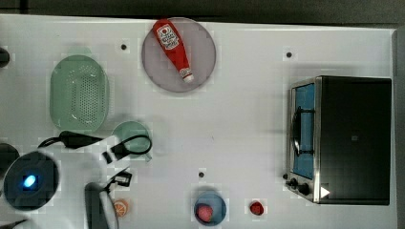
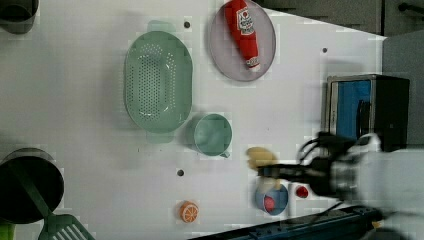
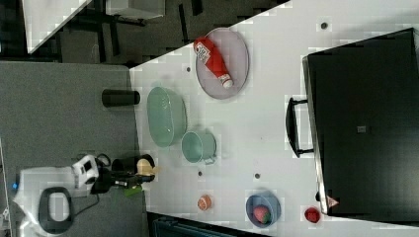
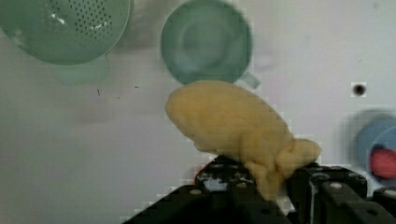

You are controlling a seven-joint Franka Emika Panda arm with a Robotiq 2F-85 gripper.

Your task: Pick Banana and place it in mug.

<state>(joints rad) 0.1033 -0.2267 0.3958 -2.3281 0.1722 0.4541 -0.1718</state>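
- The arm's fingers [image 4: 268, 179] are clamping the banana [image 4: 233, 123], closed on its peel end and carrying it above the white worktop [image 2: 90, 100].
- The teal mug [image 4: 205, 42] is standing just beyond the fingers, mouth up and not touching the fruit; in the left view, the banana [image 2: 261, 157] is hanging just beside the mug [image 2: 212, 135].
- The pale-green colander [image 2: 158, 81] is sitting farther past the fingers, beside the mug.
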